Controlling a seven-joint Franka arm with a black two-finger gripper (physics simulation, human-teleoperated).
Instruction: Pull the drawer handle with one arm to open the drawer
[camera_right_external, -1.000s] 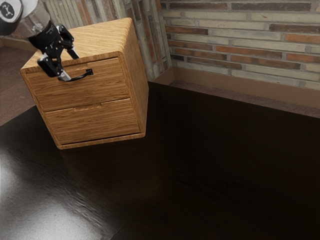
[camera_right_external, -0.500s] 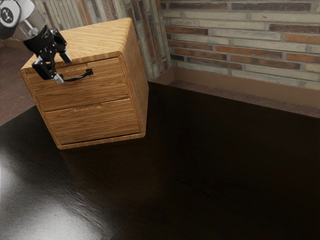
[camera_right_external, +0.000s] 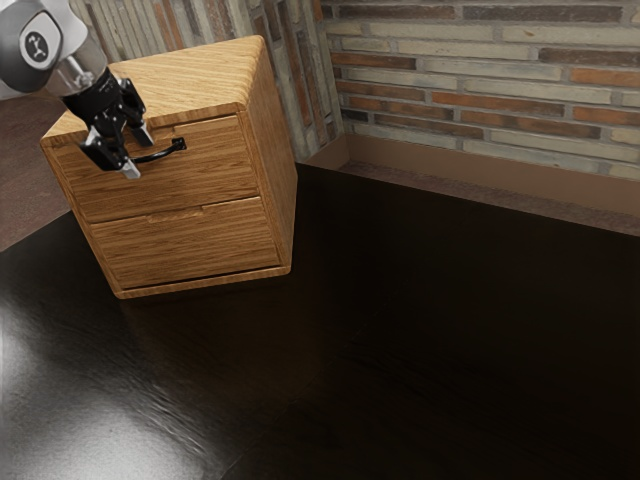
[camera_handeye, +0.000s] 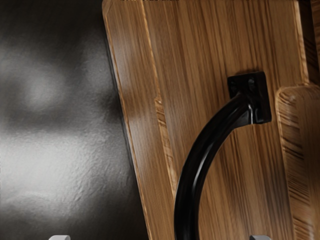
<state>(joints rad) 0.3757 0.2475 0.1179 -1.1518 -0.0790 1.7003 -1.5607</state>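
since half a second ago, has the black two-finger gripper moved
Yes: the black two-finger gripper has shifted toward the exterior view's right and slightly down, judged against the fixed wooden two-drawer cabinet.

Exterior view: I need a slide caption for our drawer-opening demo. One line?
Franka gripper, open, straddles the black handle of the wooden cabinet's top drawer, not yet pulled.

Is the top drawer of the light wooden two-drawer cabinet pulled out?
No, the top drawer sits flush in the cabinet, its front level with the lower drawer.
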